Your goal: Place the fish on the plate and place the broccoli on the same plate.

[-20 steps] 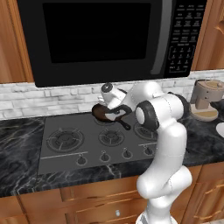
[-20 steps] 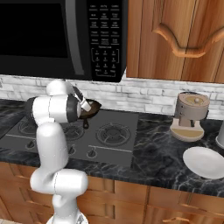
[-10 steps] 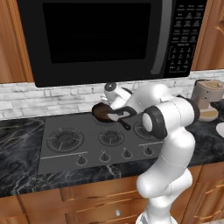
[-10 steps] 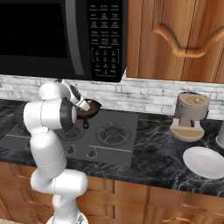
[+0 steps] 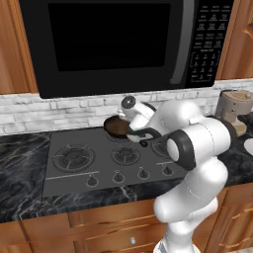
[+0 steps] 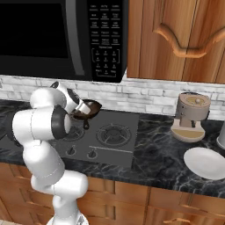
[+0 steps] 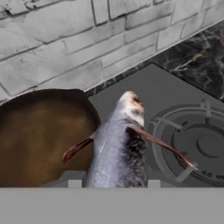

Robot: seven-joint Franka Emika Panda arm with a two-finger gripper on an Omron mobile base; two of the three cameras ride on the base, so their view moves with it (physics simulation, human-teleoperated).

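Arm reaching forward, elbow bent — tool clamped on fish.

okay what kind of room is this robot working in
A home kitchen, by the look of it: a gas stove set in a dark marble counter, a black microwave above, and wooden cabinets.

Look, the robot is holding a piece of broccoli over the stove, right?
Not quite. It is a fish, not broccoli. The hand view shows the slim silvery fish gripped in the jaws, over the stove.
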